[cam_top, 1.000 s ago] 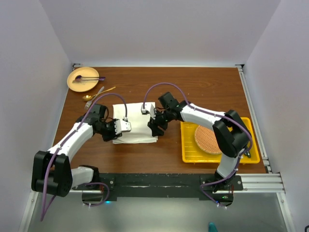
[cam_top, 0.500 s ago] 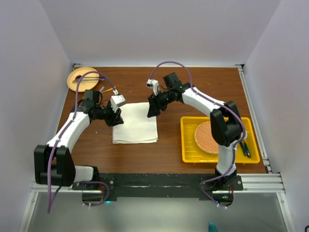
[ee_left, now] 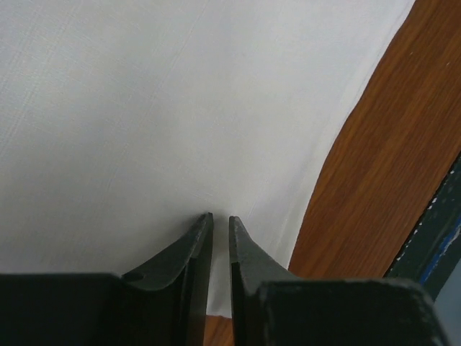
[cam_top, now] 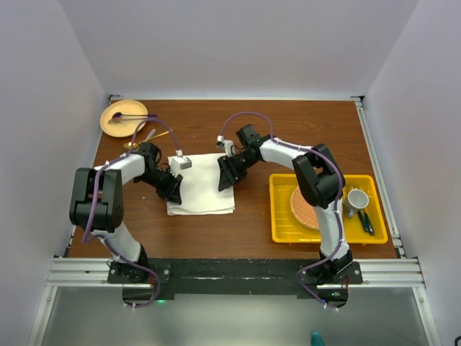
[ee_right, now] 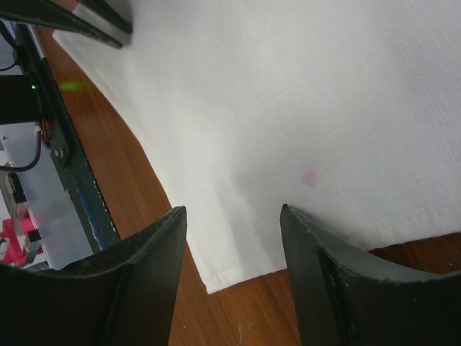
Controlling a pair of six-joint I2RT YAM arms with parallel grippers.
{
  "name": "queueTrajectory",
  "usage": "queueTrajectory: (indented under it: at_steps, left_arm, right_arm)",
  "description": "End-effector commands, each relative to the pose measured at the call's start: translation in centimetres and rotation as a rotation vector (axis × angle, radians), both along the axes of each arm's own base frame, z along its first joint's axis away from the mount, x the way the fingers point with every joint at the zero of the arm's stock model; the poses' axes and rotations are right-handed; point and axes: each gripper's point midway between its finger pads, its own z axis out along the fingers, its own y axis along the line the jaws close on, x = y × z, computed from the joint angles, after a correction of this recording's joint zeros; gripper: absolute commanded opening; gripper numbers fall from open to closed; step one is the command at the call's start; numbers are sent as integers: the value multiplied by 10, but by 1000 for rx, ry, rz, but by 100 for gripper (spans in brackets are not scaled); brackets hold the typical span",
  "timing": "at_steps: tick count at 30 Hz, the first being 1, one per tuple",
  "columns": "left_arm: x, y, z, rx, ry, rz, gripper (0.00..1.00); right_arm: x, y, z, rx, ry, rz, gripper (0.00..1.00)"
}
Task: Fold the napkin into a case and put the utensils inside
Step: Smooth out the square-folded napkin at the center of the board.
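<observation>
1. One step is in hand as I read it: the folding. The plain cream-white cloth napkin [cam_top: 205, 189] lies flat on the brown wooden table [cam_top: 288, 130], left of centre. It is a squarish pad, not yet the narrow case.
2. My left tool [cam_top: 171, 191] sits at the napkin's left edge. Its jaws are drawn to a thin slit with the tips on the cloth, and I cannot tell whether a layer is pinched between them.
3. My right tool [cam_top: 226, 179] hovers over the napkin's right edge near a corner, jaws released and wide, holding nothing.
4. The next move, in my judgement, is a sure pinch on an edge with each tool. Then I would lift that edge and carry it across so the pad narrows to a pouch. The cloth is soft, so both sides should travel together or the fold goes askew.
5. Task things number one napkin and two slim metal utensils [cam_top: 146, 138], a gold-coloured round-bowled spoon and a silver-grey second piece. The two lie close together on the table beyond the left tool, outside the cloth.
6. The rest comes to one round tan plate [cam_top: 108, 119] with one purple utensil [cam_top: 128, 115] on it, and one yellow plastic tray [cam_top: 328, 238]. The tray holds one round woven orange mat [cam_top: 304, 209], one pale cup [cam_top: 357, 197] and what look like two dark green-handled utensils [cam_top: 366, 221].
</observation>
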Motion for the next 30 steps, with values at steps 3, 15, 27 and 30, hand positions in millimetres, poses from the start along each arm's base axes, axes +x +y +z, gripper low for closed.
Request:
queueTrajectory:
  at_steps: [3, 15, 27, 30]
  left_arm:
    - [33, 24, -7, 60, -41, 32, 31]
    - [36, -47, 97, -467, -33, 48, 44]
    - [25, -30, 13, -583, 362, 236, 39]
    - [29, -14, -9, -574, 428, 297, 39]
  right_arm:
    - [-19, -13, -11, -40, 42, 32, 58]
    - [21, 40, 101, 270, -76, -12, 60]
    - [64, 32, 13, 191, 32, -160, 59]
    - [56, 21, -10, 148, 87, -179, 59]
